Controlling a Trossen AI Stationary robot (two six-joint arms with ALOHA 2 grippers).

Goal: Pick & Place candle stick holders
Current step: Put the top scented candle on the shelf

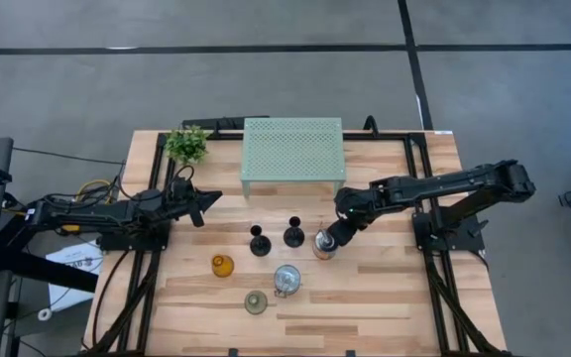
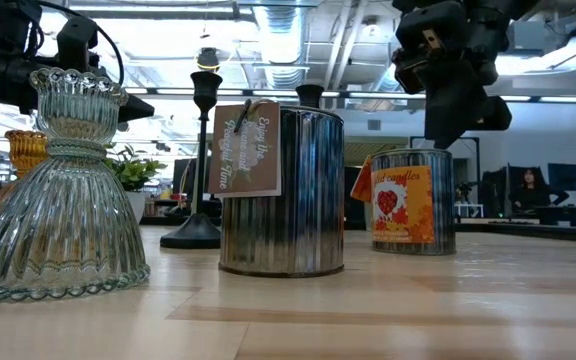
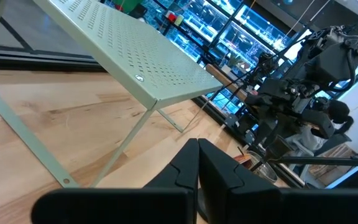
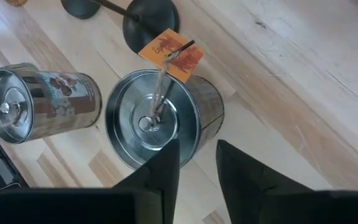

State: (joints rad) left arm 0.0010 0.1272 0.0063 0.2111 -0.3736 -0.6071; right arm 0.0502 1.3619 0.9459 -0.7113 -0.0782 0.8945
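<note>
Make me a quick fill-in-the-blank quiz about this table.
The right gripper hangs over the tagged tin with its fingers ___.
The black stemmed holders number ___.
The amber glass holder stands nearer the ___ arm.
The left gripper waits shut near the potted ___.
Missing: open, two, left, plant.

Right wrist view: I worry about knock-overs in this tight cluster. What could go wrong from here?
1. The right gripper hangs open right over the silvery lidded tin holder. The tin's orange paper tag hangs on a string from the lid knob and might snag on a finger.
2. The two slim black stemmed holders stand close beside that tin, so a sideways swing of the arm could topple one.
</note>
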